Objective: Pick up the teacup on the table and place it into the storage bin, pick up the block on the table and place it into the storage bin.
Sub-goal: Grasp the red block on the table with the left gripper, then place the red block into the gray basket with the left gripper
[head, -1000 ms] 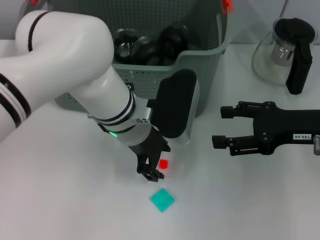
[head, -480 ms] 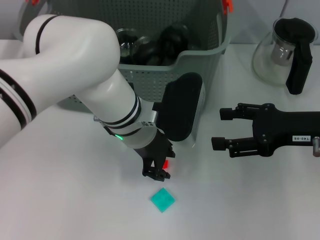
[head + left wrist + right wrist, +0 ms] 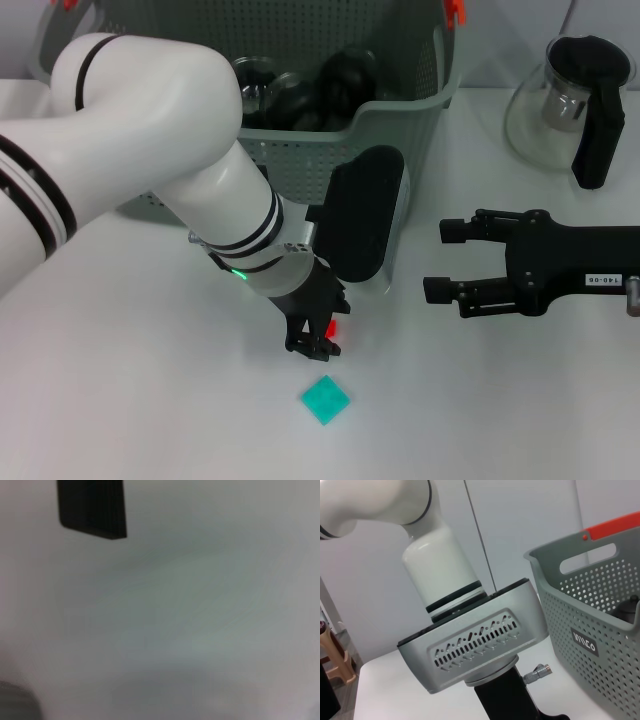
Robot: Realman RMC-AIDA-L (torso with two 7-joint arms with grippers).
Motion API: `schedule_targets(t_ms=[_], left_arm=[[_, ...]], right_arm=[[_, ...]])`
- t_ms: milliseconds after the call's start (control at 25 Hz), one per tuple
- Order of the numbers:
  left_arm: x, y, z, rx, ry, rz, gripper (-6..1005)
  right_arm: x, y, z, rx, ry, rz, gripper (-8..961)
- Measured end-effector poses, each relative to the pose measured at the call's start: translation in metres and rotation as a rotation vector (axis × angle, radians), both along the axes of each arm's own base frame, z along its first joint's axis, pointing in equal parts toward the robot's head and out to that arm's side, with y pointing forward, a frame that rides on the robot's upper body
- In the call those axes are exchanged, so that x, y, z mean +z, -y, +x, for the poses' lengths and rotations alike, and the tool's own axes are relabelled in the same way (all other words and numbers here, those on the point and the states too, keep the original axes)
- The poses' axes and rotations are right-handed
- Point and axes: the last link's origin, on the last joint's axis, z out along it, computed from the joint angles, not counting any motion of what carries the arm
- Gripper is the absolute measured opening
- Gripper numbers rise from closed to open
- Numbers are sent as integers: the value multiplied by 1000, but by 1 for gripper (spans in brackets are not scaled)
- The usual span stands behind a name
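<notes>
A small red block (image 3: 331, 328) lies on the white table (image 3: 150, 400), mostly covered by my left gripper (image 3: 313, 347), which is lowered onto it just in front of the storage bin (image 3: 400, 105). A flat teal block (image 3: 325, 399) lies a little nearer, untouched. No teacup shows on the table; dark rounded vessels (image 3: 340, 75) lie inside the bin. My right gripper (image 3: 440, 258) hovers open and empty at the right, pointing toward the left arm. The right wrist view shows the bin's perforated wall (image 3: 600, 630) and the left arm's wrist housing (image 3: 470, 640).
A glass pot (image 3: 570, 100) with a black handle stands at the back right of the table. The bin's near wall is close behind the left wrist. The left wrist view shows mostly bare table surface (image 3: 200, 630).
My left gripper has shifted right and slightly nearer, onto the red block, which now shows much less. The right arm has not moved.
</notes>
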Motion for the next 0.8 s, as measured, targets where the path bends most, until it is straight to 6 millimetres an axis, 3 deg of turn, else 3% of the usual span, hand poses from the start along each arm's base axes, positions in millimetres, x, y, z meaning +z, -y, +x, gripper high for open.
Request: schedule_targets(t_ms=[200, 720, 800], left_arm=[[0, -1, -1, 2, -2, 6, 490], [2, -5, 0, 33, -27, 6, 162], [4, -3, 2, 36, -28, -3, 162]], right_arm=[[-1, 1, 1, -5, -2, -5, 928], [0, 3, 4, -2, 0, -3, 928], [0, 3, 4, -2, 0, -4, 928]])
